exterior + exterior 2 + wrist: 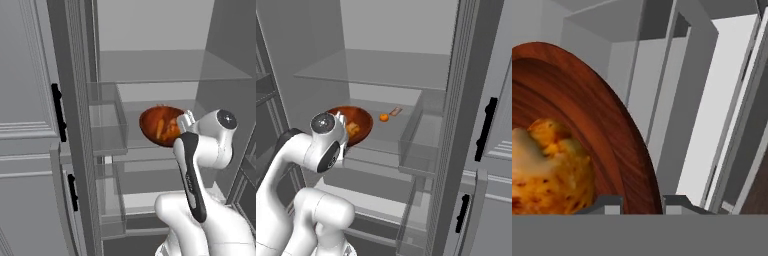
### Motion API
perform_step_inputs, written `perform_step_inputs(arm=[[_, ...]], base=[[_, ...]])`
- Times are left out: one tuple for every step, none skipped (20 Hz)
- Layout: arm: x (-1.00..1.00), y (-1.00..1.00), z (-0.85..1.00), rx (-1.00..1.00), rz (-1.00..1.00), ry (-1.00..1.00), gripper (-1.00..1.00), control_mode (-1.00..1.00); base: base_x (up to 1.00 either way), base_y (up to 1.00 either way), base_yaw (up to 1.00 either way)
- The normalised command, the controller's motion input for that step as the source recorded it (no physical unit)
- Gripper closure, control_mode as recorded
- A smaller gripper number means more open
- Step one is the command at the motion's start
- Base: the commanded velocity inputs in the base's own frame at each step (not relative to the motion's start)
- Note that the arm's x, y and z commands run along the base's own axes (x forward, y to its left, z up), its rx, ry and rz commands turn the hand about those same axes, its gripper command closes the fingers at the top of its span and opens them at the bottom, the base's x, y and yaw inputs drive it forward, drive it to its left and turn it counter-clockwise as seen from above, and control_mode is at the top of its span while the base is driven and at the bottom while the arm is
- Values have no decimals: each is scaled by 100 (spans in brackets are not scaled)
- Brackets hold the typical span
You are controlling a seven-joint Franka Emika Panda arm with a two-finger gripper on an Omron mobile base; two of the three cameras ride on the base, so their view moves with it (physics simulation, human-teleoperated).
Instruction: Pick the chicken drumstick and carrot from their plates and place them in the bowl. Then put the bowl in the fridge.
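**Inspector:** Status of the gripper (641, 202)?

**Assessor:** Jaws drawn narrow, clamped on the rim of the bowl (161, 126), at the bottom centre of the hand view. The bowl sits at the middle of the left base view, inside the open fridge (150, 65), tilted and above a glass shelf (376, 67); I cannot tell whether it touches the shelf beneath.

**Inspector:** Contents?

**Assessor:** The chicken drumstick (547, 167) lies in it, lower left of the hand view: mottled golden, lumpy. A pale orange streak in the left base view is possibly the carrot; too blurred to confirm.

**Inspector:** Hazards?

**Assessor:** In my judgement, the tilt could spill the food. A one-sided rim grip on a glossy, wood-grained, round bowl may slip or pivot. Released tilted, it could rock on the smooth glass, near the small orange item (384, 117) at the centre of the right base view.
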Motion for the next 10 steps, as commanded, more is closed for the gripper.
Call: perform_step_inputs(arm=[[84, 14, -3, 0, 12, 7, 100, -100], [86, 32, -10, 0, 13, 11, 100, -100], [85, 13, -9, 0, 16, 9, 100, -100], [96, 0, -18, 0, 20, 13, 100, -100], [93, 0, -24, 0, 22, 13, 100, -100], [81, 0, -29, 0, 24, 9, 100, -100], [92, 0, -31, 0, 23, 11, 100, -100], [94, 0, -29, 0, 23, 12, 100, -100], [88, 0, -26, 0, 20, 11, 100, -100], [54, 0, -25, 0, 14, 0, 100, -100]], base=[[0, 0, 0], [0, 0, 0], [0, 0, 0], [0, 0, 0], [0, 0, 0], [0, 0, 0], [0, 0, 0], [0, 0, 0], [0, 0, 0], [0, 0, 0]])
